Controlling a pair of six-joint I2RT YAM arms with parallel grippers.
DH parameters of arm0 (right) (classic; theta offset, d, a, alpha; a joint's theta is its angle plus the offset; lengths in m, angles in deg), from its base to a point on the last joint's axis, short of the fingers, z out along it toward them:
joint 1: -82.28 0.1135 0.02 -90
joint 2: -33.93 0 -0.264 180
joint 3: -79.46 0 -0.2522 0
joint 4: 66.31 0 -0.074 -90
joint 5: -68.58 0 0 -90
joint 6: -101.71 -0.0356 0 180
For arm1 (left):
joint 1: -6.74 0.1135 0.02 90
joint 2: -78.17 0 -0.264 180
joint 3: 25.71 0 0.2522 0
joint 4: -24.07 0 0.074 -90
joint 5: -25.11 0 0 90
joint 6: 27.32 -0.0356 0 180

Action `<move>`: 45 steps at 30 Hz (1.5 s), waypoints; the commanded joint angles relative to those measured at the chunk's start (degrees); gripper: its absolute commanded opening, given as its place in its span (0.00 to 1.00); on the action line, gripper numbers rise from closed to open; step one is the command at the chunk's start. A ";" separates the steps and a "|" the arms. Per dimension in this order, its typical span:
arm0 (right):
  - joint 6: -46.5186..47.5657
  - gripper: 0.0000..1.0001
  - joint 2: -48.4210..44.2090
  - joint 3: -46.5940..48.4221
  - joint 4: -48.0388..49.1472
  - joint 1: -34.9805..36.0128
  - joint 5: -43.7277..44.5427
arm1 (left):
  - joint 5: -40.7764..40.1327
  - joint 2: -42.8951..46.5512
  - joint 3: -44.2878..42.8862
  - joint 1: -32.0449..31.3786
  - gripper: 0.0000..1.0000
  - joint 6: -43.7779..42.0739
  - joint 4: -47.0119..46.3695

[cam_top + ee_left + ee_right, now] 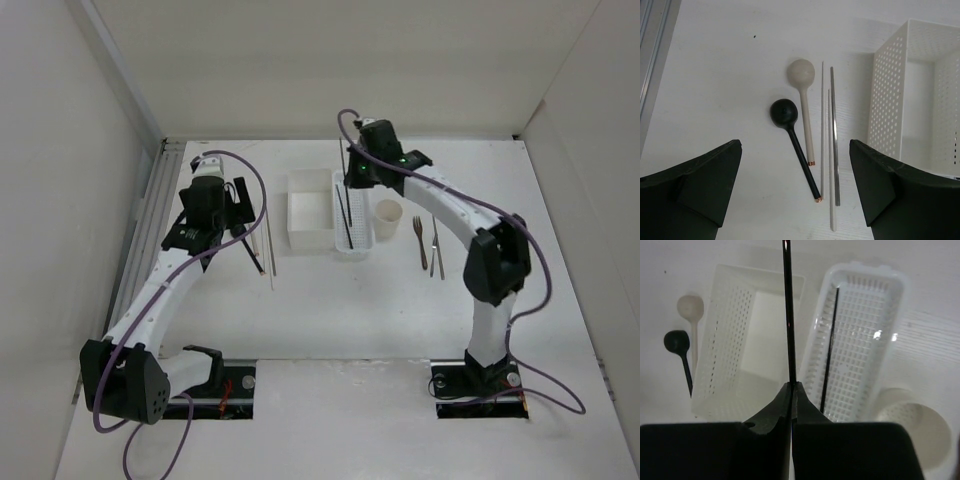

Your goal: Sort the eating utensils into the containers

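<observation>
Nine utensils (pixel 784 112), three containers (pixel 887 95)

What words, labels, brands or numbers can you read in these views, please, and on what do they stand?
None can be read in any view. The square box, perforated tray, cup, black spoon, beige spoon and chopsticks bear no print; the right arm shows only green lights.

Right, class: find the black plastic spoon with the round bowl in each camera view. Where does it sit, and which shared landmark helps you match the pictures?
Top external: black plastic spoon left of centre; only its slanted handle shows plainly.
Left wrist: centre, bowl uppermost, handle running down to the right.
Right wrist: far left, bowl uppermost.
Shared landmark: white perforated square box, on the spoon's right in all three.
</observation>
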 commanded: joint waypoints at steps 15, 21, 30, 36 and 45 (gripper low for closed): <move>-1.39 0.06 18.07 6.85 -1.51 -0.91 -2.71 | -2.23 0.83 2.08 0.80 0.87 1.24 -2.54; -1.39 0.48 14.91 7.45 -3.43 -0.91 0.79 | -2.23 0.31 1.55 0.80 0.87 0.72 -2.54; 0.28 0.32 -1.51 6.68 -7.22 -4.50 5.37 | -1.62 0.30 0.50 0.80 0.87 3.44 -1.31; 4.23 0.32 -14.62 -16.60 -6.68 -22.25 -8.34 | -1.09 -0.31 1.64 0.80 0.87 6.25 -2.45; 9.08 0.37 -16.38 -32.00 -11.18 -27.97 -0.71 | -0.47 -1.37 2.17 0.80 0.86 6.87 -3.50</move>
